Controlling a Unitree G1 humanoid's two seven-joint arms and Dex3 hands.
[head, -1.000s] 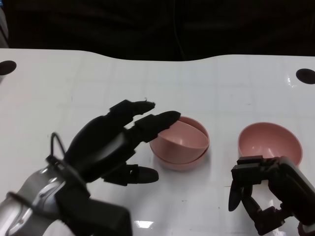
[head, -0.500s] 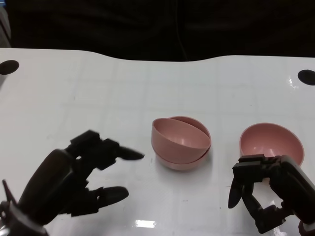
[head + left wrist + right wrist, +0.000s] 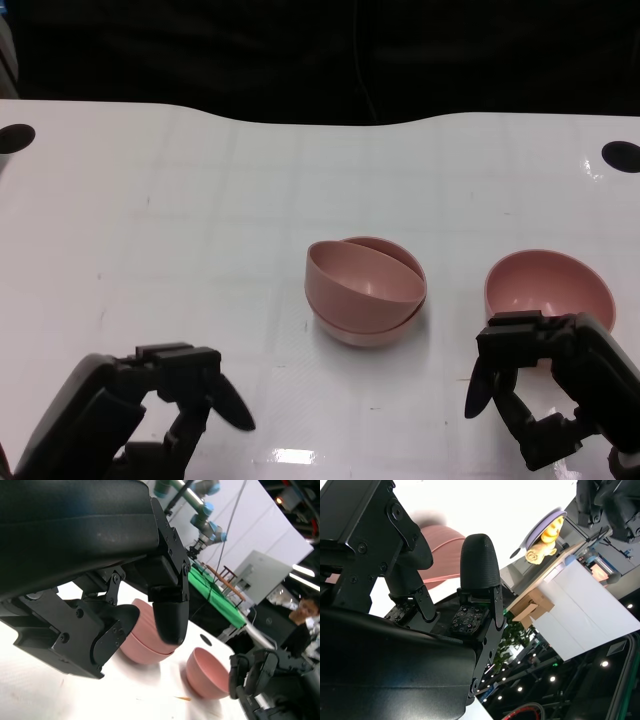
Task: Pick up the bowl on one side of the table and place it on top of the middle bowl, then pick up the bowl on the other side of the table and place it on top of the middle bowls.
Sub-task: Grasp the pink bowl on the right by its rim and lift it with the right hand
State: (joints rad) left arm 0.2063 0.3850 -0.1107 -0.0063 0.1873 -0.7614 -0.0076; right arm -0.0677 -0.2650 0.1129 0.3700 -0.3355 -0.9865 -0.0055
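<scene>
- Two pink bowls sit nested at the middle of the white counter (image 3: pixel 200 200); the upper bowl (image 3: pixel 362 270) lies tilted inside the lower bowl (image 3: pixel 372 330), its rim raised on the robot's left side rather than seated flat.
- A third pink bowl (image 3: pixel 547 286) stands upright on the counter to the right of the stack, well apart from it, hollow side up.
- The right hand (image 3: pixel 545 395) is at the near edge of that single bowl, fingers curled downward; one dark fingertip (image 3: pixel 478 397) hangs well above the counter on the stack's side of the bowl. It grips nothing that I can see; whether the fingers touch the bowl's rim I cannot tell.
- The left hand (image 3: pixel 130 410) is low at the near left corner, clear of the stack, fingers bent and nearly closed, with nothing in them.
- In the left wrist view the stack (image 3: pixel 145 645) and the lone bowl show beyond the left hand's fingers, with the right hand beside the lone bowl.
- Two dark round marks lie at the far corners of the counter, one left (image 3: pixel 15 138) and one right (image 3: pixel 620 155).
- A person sits in the background of the left wrist view.
</scene>
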